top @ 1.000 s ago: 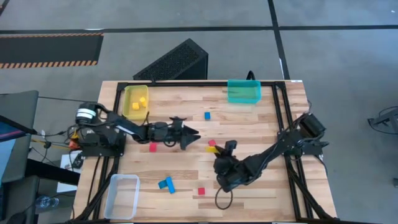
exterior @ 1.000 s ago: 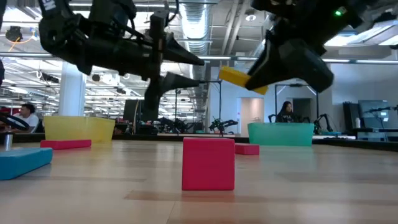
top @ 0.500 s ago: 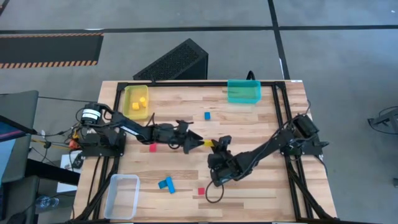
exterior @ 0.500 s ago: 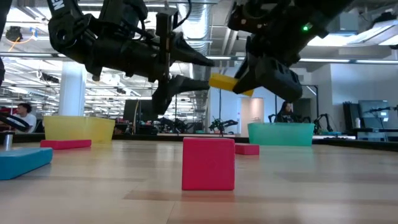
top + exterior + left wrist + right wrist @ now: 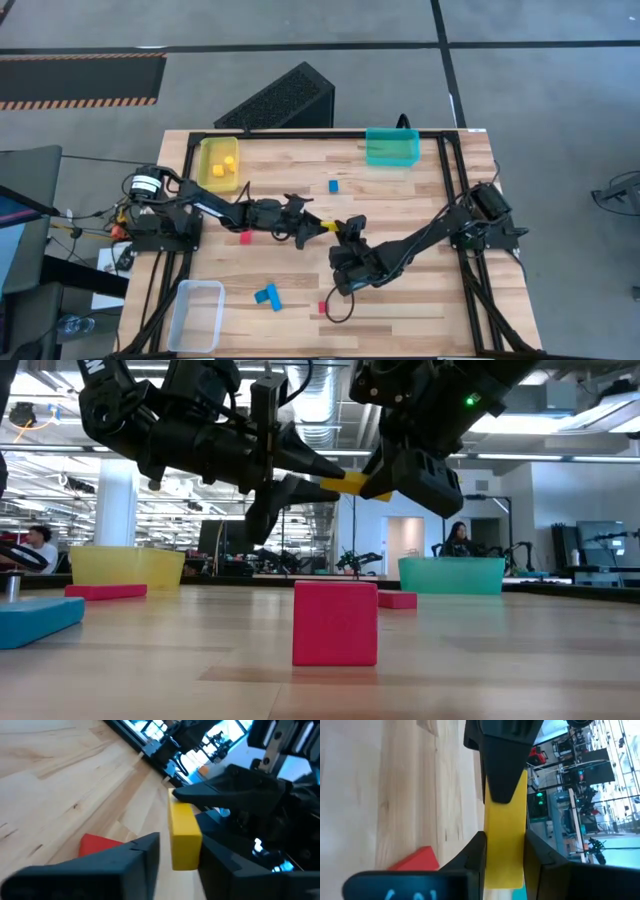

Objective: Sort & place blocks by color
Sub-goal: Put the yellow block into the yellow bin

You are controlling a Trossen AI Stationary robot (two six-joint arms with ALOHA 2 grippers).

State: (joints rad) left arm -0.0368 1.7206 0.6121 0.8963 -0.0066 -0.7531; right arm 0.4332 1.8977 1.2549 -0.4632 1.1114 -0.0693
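Mid-table, right pincer grips, left closes on yellow block, aloft, w/ bins far.

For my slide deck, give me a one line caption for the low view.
Above the table, the left end effector and right end effector meet on a yellow block, behind a red cube.

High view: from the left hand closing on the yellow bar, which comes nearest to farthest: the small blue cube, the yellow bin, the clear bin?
From the left hand, closing on the yellow bar:
1. Small blue cube, just beyond it.
2. Yellow bin, far left corner.
3. Clear bin, near left corner.
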